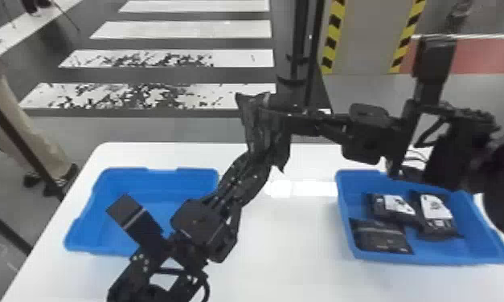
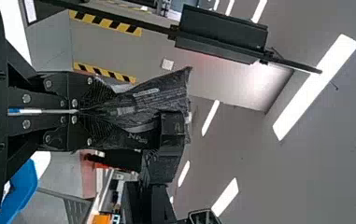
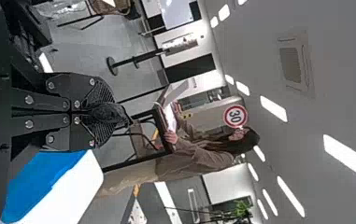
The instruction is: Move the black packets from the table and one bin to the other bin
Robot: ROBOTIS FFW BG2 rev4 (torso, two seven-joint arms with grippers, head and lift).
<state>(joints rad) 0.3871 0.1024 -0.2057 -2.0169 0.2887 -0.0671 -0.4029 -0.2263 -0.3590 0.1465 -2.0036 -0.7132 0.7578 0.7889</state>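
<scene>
Packet (image 2: 143, 100), black and creased, is held up between the bins, pinched by both the left gripper (image 2: 96, 112) and the right gripper (image 3: 108, 114), fingers closed. Looks like a handover: the receiver should hold firmly before the giver eases off, then backs out straight. Keep elbows above the rims of the left bin (image 1: 158, 180) and right bin (image 1: 423, 258); the table's (image 1: 287, 241) middle gives airspace for parting.

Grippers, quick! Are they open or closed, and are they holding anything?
Left gripper: closed, holding a black packet.
Right gripper: closed too, on what looks like the same black packet.
</scene>
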